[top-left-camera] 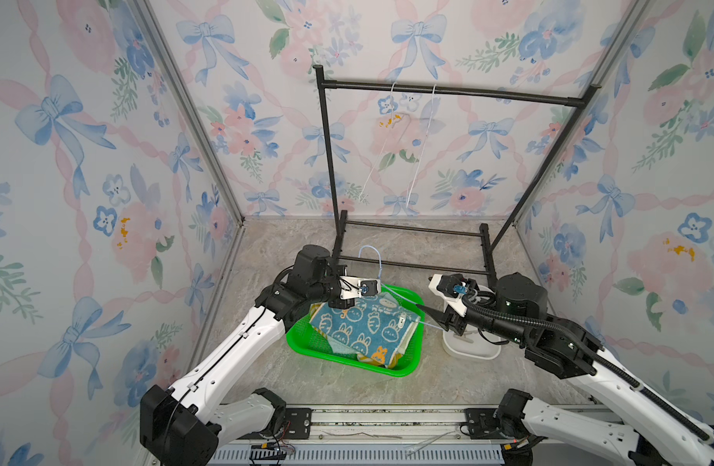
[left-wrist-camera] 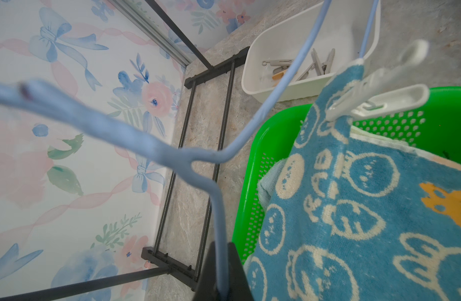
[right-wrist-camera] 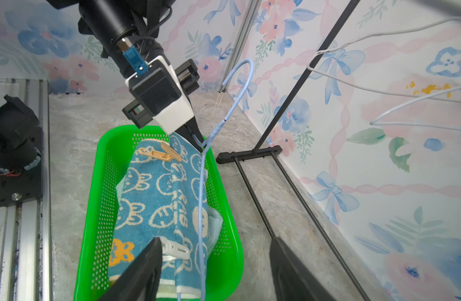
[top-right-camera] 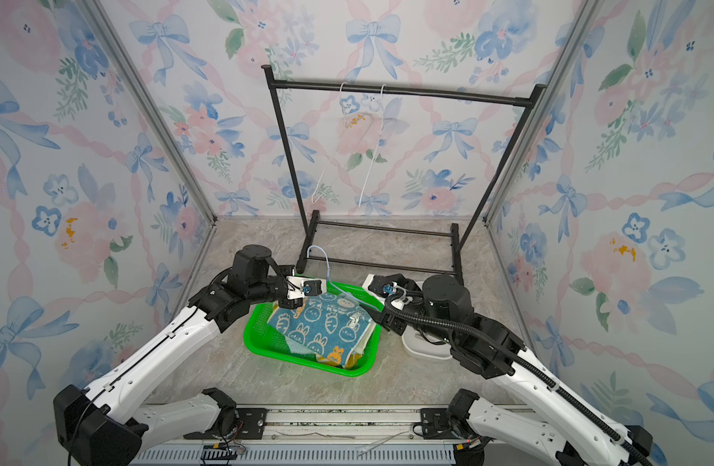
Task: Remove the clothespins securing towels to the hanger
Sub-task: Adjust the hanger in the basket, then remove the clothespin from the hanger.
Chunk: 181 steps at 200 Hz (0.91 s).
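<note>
Holding the pale blue wire hanger (left-wrist-camera: 135, 134) at its shoulder just below the neck, the left gripper (right-wrist-camera: 197, 142) is closed tight on the wire and has hold of nothing else. The blue bunny towel (top-left-camera: 367, 327) is pinned along that hanger and lies in the green basket (right-wrist-camera: 99, 198), over a pale teal towel (right-wrist-camera: 216, 221). A tan clothespin (right-wrist-camera: 160, 154) pins it near the left gripper, and a white clothespin (right-wrist-camera: 176, 250) pins its far end. The right gripper (right-wrist-camera: 216, 239) is still short of the white clothespin with jaws wide apart and empty. Judgement: the white clothespin is next. Recommended: centre the jaws on its handle ends, clear of the wire just beside it, and squeeze fully before drawing it off along its length. Further right, the white bin (left-wrist-camera: 289, 90) holds loose clothespins (left-wrist-camera: 312, 65).
</note>
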Tool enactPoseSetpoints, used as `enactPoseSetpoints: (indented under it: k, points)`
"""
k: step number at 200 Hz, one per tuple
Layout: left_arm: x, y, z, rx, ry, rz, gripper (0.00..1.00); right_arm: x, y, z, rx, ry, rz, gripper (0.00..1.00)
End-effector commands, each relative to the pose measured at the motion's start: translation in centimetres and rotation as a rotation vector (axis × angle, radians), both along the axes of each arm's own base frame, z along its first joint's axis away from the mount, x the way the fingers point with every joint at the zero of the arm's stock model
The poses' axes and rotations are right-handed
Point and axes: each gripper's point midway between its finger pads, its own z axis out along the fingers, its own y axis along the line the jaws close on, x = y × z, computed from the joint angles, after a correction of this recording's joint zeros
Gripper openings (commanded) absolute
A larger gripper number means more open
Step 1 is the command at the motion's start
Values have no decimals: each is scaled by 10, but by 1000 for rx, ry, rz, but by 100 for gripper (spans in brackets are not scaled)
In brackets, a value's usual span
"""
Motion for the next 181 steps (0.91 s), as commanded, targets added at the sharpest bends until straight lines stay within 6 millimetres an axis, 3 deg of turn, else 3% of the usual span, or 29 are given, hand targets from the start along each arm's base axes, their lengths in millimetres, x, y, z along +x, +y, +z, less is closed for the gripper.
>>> enactPoseSetpoints:
  k: [1,66,100,181]
  points:
    - [-6,-2,-11,-5,57,-9,0,-4,-6,-22,-127,-47,-13,70]
    - [0,-1,-13,5,60,2,0,-20,1,-60,-368,-145,32,83]
    - [5,0,-11,2,55,3,0,-25,13,-74,-404,-202,67,93]
    - [8,2,-9,-5,54,8,0,-27,40,-115,-472,-154,129,95]
